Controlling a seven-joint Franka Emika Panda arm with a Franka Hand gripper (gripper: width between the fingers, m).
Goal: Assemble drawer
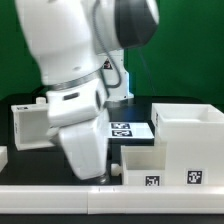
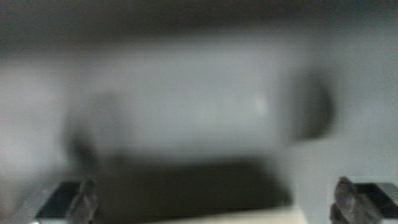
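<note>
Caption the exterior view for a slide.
Gripper low between rear tray and front tray, casing at the exterior view's right.

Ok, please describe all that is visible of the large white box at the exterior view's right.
The casing looks like white plastic: cube-like, thin walls, open top. A black-and-white square tag sits low on its near face. It stands upright on the black table. A lower white tray sticks out of its left side; the arm does not touch it.
</note>
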